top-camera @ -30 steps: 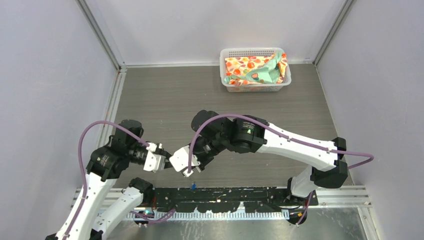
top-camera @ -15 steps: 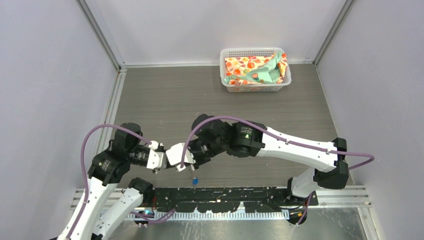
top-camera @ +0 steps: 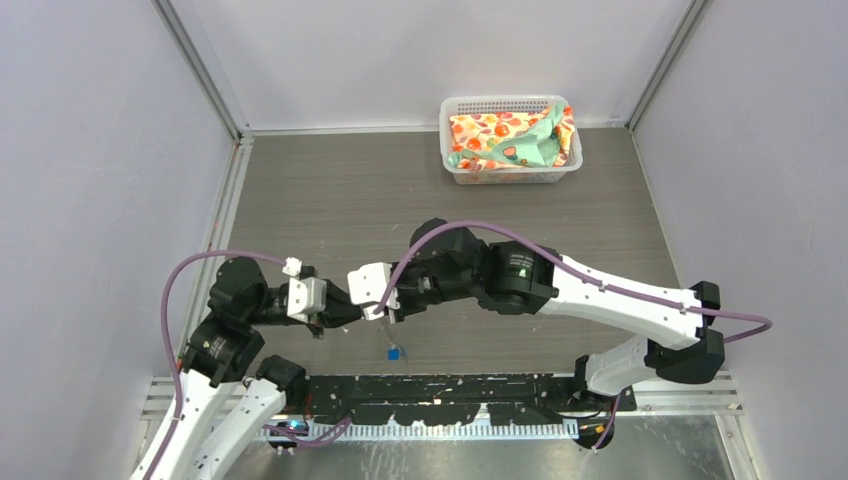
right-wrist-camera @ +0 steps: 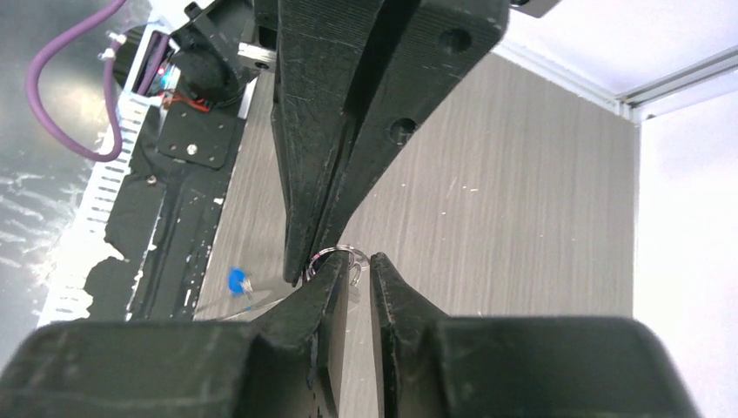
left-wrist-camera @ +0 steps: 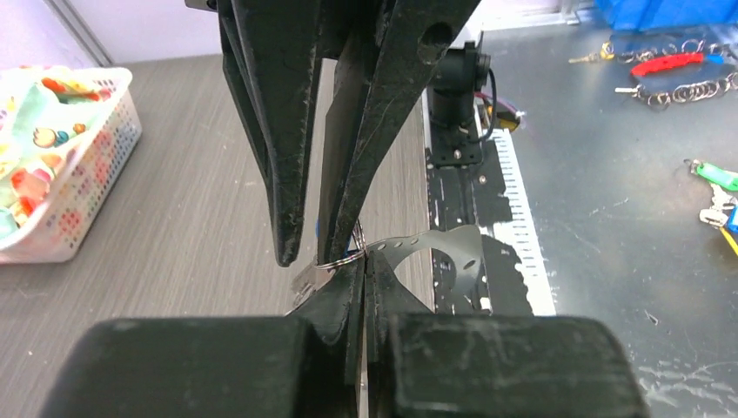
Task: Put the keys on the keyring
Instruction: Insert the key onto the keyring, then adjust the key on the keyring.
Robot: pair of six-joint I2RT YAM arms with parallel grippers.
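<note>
Tip to tip above the bench, the left claw is pinched tight on the keyring. The right claw, jaws slightly apart, meets the keyring from the opposite side. A blue key shows just below the keyring, nearer the right claw; whether it hangs or lies is unclear.

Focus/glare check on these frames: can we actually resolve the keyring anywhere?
Left wrist: left fingers dark and soft up close, keyring just a thin glint, sheen on the metal surface. Right wrist: right fingers blurred, keyring clear, blue key soft. Top external: even light, soft shadows, keyring too small to see.
</note>
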